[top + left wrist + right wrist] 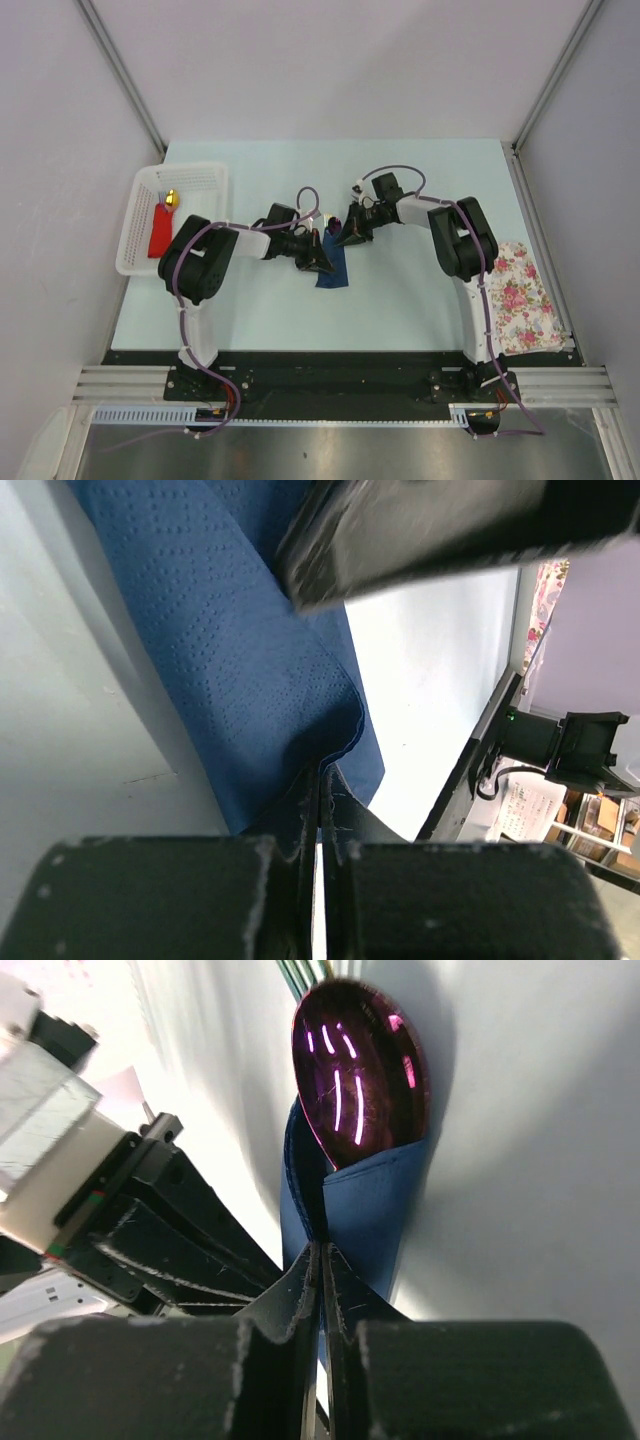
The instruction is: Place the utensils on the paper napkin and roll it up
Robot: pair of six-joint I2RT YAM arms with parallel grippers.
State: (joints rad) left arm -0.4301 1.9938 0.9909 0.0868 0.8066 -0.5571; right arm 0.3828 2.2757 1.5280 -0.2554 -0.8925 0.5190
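The navy-blue paper napkin [333, 268] lies folded in the middle of the table, between both grippers. My left gripper [322, 258] is shut on the napkin's left edge [300, 720]; the jaws pinch a fold of blue paper. My right gripper [345, 237] is shut on the napkin's far end [370, 1210]. An iridescent purple spoon bowl [362, 1085] sticks out of the napkin's fold, with green tines [300, 972] beyond it. The utensils' handles are hidden inside the napkin.
A white basket [210, 180] at the back left holds a red flat object [160, 232] with a gold spoon [171, 198]. A white floral cloth [522, 295] lies at the right edge. The two wrists are very close together.
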